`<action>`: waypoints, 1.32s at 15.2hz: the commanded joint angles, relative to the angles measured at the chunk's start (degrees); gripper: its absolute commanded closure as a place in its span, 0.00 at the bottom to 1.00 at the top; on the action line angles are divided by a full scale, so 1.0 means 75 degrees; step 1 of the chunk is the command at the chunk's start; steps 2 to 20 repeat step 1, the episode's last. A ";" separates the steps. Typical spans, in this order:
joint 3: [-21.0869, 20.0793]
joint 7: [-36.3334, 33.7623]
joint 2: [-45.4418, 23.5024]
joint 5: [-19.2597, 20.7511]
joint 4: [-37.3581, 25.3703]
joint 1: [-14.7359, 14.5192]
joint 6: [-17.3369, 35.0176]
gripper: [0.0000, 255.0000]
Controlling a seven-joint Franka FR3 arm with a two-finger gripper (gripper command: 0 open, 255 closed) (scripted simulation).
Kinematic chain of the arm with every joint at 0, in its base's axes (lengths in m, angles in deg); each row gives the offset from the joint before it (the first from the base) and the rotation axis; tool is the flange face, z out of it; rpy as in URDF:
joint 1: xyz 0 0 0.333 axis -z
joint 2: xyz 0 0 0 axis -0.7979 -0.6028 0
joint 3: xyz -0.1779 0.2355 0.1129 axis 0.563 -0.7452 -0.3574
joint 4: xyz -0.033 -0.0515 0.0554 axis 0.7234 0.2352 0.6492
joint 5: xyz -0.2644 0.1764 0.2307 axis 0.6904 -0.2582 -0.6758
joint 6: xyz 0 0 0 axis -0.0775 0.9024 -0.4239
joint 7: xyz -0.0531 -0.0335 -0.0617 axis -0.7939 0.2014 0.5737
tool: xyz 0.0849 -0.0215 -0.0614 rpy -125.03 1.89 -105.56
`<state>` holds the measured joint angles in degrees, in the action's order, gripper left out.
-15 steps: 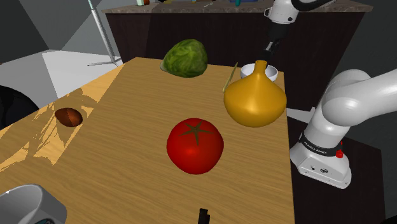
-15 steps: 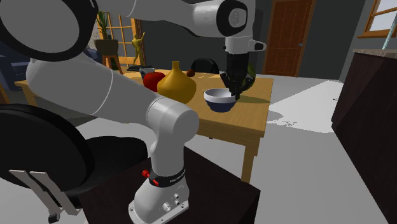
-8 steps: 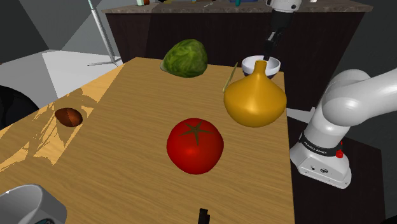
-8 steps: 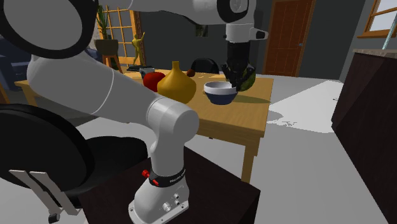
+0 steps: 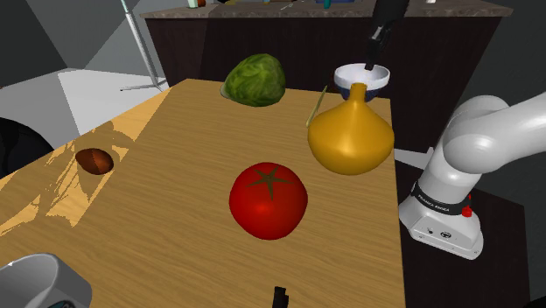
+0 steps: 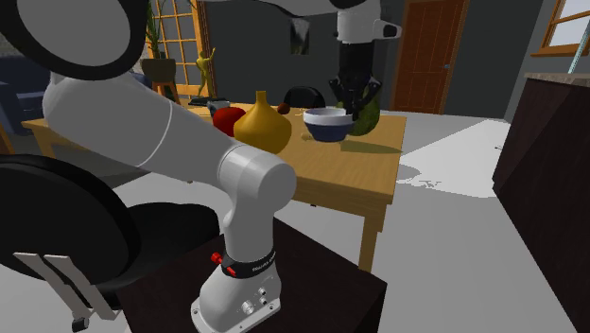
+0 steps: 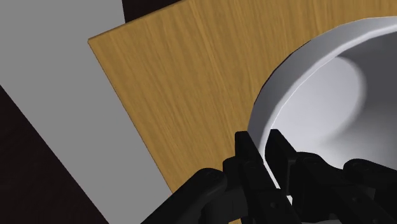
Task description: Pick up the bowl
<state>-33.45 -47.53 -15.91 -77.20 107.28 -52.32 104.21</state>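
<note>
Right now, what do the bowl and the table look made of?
The bowl: smooth, white inside, dark blue outside, evenly shaded with no texture. It reads as glazed ceramic, though plastic is possible. The table: wood with a matte finish, shown by fine grain lines along its golden-brown top.

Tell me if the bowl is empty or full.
Empty: the bowl shows a bare white inside in the wrist view; the gripper clasps its rim.

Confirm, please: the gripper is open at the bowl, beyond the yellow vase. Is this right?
Not open. The gripper is shut on the rim of the bowl, as the wrist view shows. The rest holds: it is beyond the yellow vase.
</note>
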 commanded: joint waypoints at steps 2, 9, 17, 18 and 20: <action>-0.0006 0.0003 0.0000 -0.0005 -0.0071 -0.0001 -0.0070 1.00; -0.0006 0.0003 0.0000 -0.0005 -0.0071 -0.0001 -0.0070 1.00; -0.0006 0.0003 0.0000 -0.0005 -0.0071 -0.0001 -0.0070 1.00; -0.0006 0.0003 0.0000 -0.0005 -0.0071 -0.0001 -0.0070 1.00; -0.0006 0.0003 0.0000 -0.0005 -0.0071 -0.0001 -0.0070 1.00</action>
